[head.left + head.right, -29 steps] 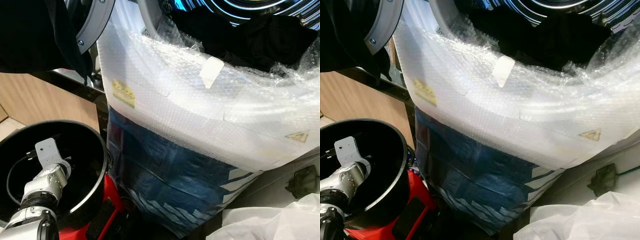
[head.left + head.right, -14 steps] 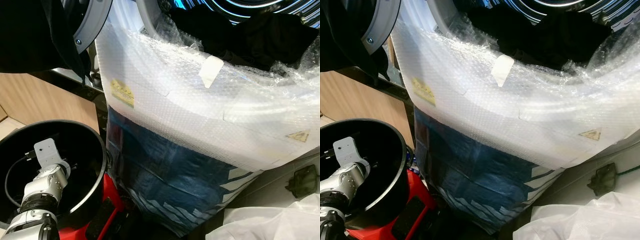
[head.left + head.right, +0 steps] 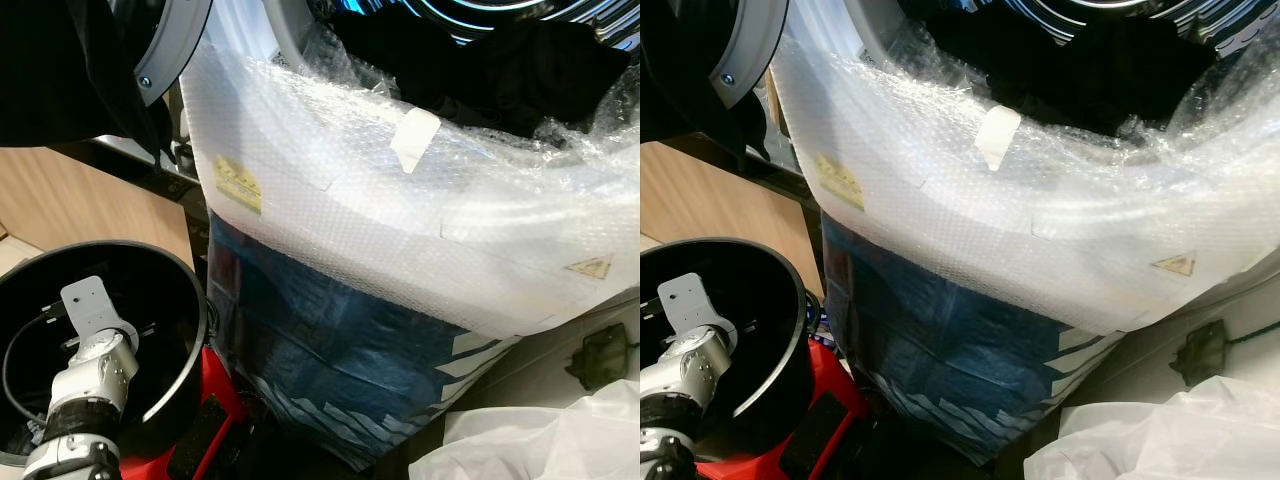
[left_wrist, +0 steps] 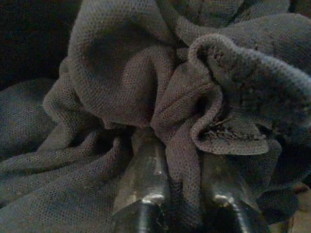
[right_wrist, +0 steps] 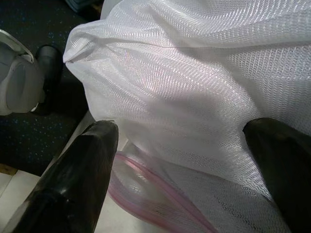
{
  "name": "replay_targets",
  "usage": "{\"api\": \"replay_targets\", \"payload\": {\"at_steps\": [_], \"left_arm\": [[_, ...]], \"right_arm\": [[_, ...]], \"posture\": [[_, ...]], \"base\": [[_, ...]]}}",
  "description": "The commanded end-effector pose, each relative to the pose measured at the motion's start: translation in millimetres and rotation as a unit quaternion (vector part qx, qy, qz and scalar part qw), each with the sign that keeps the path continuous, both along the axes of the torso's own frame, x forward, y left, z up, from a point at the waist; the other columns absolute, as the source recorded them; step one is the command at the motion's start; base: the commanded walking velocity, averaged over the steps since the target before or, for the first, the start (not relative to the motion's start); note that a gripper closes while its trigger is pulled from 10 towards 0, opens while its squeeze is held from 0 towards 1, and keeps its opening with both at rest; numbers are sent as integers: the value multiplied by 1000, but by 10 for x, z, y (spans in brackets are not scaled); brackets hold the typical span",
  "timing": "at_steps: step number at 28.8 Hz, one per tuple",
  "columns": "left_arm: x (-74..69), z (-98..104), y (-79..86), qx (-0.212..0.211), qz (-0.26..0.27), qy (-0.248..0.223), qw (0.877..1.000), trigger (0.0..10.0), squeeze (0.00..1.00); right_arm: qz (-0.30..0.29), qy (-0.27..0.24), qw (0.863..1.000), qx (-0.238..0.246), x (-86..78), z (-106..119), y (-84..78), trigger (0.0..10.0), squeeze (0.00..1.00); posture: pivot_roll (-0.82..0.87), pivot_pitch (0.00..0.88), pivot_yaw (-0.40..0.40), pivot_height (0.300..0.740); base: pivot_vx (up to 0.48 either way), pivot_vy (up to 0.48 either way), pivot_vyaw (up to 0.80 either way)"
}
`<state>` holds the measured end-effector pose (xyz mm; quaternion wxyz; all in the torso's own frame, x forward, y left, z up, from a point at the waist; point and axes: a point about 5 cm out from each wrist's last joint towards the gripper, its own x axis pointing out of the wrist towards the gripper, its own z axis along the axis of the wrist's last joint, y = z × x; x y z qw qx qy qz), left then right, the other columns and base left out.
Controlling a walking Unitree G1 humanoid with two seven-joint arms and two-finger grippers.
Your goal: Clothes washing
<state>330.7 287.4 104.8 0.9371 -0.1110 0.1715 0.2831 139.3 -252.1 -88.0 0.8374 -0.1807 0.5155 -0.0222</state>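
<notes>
Left arm [image 3: 85, 390] down in black bucket [image 3: 185, 300], fingers [image 4: 146, 179] pinching dark garment [image 4: 146, 87]; right fingers [image 5: 77, 179] spread.

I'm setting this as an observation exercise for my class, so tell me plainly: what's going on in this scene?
A humanoid robot is doing laundry. Its left arm reaches down into a black bucket, where the left gripper is shut on a dark grey garment. The right gripper is open, fingers spread over a white mesh laundry bag. Ahead stands a washing machine wrapped in bubble wrap, its door open, with dark clothes already in the drum.
</notes>
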Motion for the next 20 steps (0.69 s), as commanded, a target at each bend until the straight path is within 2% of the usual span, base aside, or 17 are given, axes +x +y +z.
{"api": "replay_targets", "payload": {"at_steps": [1, 3, 4, 5, 6, 10, 13, 15, 16, 18, 19, 20], "left_arm": [[-43, 9, 4, 17, 10, 2, 1000, 0, 0], [-48, 53, 4, 31, 12, -5, 999, 0, 0], [-41, 138, -28, 63, 1, -16, 998, 0, 0], [-41, 138, -28, 63, 1, -16, 998, 0, 0], [-35, 208, -65, 94, -10, -24, 995, 0, 0], [-49, 403, -203, 145, -44, -51, 987, 0, 0], [-118, 656, -301, 200, -62, -78, 975, 0, 0], [-127, 695, -311, 210, -65, -81, 972, 0, 0], [-153, 840, -401, 245, -88, -91, 961, 0, 0], [-170, 926, -515, 259, -120, -102, 953, 0, 0], [-193, 993, -698, 255, -186, -113, 942, 0, 0], [-194, 999, -737, 252, -206, -114, 939, 0, 0]], "right_arm": [[-19, 17, 1000, -7, -98, -25, -52, 10000, 0], [-19, 16, 1000, -5, -77, -25, -32, 10000, 0], [-18, 15, 1000, -3, -55, -25, -10, 10000, 0], [-18, 15, 1000, -3, -55, -25, -10, 10000, 0], [-16, 14, 1000, -1, -33, -26, 17, 10000, 0], [-9, 12, 1000, 7, 33, -31, 110, 10000, 0], [-3, 4, 1000, 18, 111, -31, 225, 10000, 0], [-1, 3, 1000, 20, 126, -32, 251, 10000, 0], [-1, 0, 1000, 25, 153, -34, 305, 10000, 0], [1, -1, 1000, 29, 168, -36, 343, 10000, 0], [6, -1, 999, 32, 187, -40, 400, 10000, 0], [7, -1, 999, 33, 191, -41, 414, 10000, 0]], "posture": [[-109, 217, -176, 740], [-102, 211, -173, 740], [-87, 201, -165, 740], [-87, 201, -165, 740], [-74, 193, -159, 740], [-40, 163, -132, 740], [-12, 132, -103, 740], [-7, 123, -96, 740], [4, 110, -84, 740], [17, 98, -72, 740], [25, 87, -61, 740], [29, 82, -56, 740]], "base": [[0, 0, 0], [0, 0, 0], [0, 0, 0], [0, 0, 0], [0, 0, 0], [0, 0, 0], [0, 0, 0], [0, 0, 0], [0, 0, 0], [0, 0, 0], [0, 0, 0], [0, 0, 0]]}}
